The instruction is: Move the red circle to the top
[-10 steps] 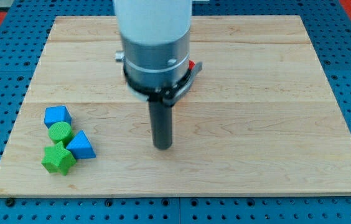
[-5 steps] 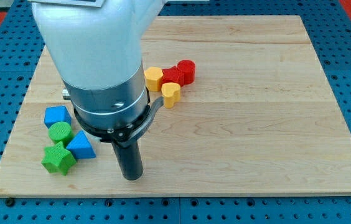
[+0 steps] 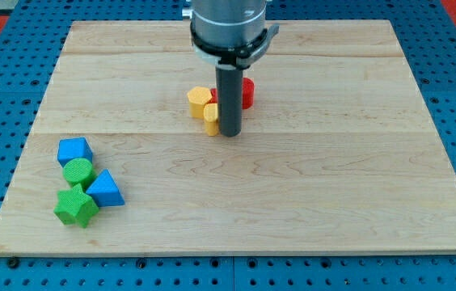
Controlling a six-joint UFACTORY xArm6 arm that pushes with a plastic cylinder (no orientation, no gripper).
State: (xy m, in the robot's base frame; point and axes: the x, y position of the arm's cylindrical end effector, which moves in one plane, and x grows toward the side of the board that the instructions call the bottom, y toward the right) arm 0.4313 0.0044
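Observation:
The red circle [image 3: 247, 92] lies a little above the board's middle, its left part hidden behind my rod. My tip [image 3: 230, 133] rests on the board just below and left of it, right beside a yellow block [image 3: 211, 118]. A yellow hexagon-like block [image 3: 199, 99] sits to the rod's left. Another red block next to the circle is almost wholly hidden behind the rod.
A cluster sits at the view's lower left: a blue block [image 3: 74, 150], a green circle [image 3: 78, 172], a blue triangle-like block [image 3: 105, 189] and a green star-like block [image 3: 75, 207]. The wooden board [image 3: 333, 162] lies on a blue pegboard.
My tip moved from the board's lower middle to lower left, then up and right to the yellow and red cluster. The yellow block beside my tip has shifted slightly left and up; the other blocks have not visibly shifted.

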